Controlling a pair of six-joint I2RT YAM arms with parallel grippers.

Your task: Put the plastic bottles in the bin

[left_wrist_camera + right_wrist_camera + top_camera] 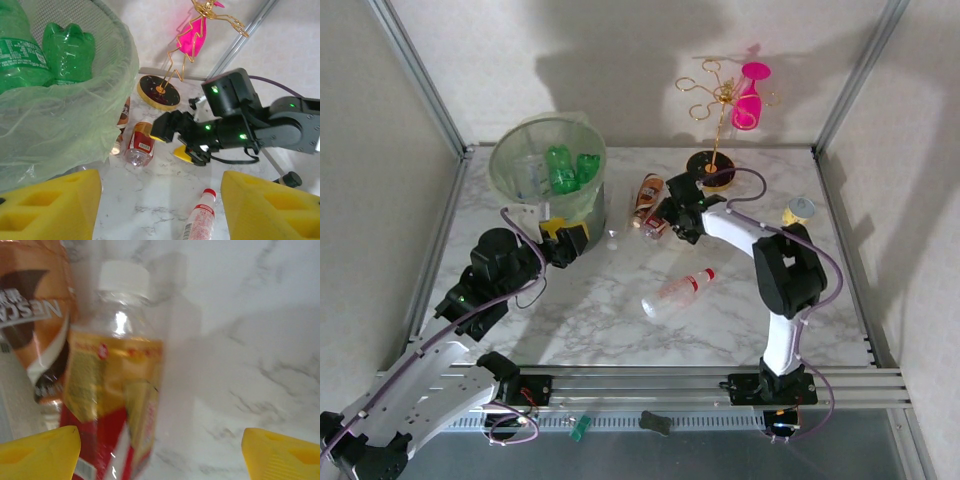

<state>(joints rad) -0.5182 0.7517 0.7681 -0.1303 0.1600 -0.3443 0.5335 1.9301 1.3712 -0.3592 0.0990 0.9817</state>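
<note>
The pale green bin [525,185] stands at the back left, and two green plastic bottles [567,168] lie in it. My left gripper [570,235] hovers by its rim, open, nothing between its yellow pads [47,207]. My right gripper [660,218] is open and low over a clear bottle with a red and yellow label [120,385]. That bottle lies between the jaws, close to the left pad [40,452]. A brown coffee bottle [35,330] lies against it. A red-capped bottle [678,293] lies mid-table, also in the left wrist view [200,215].
A gold wire rack [718,105] holding a pink glass [750,95] stands on a dark round base at the back. A small yellow-topped object [800,210] sits by the right arm. Metal frame posts [850,85] and walls enclose the marble table [620,330].
</note>
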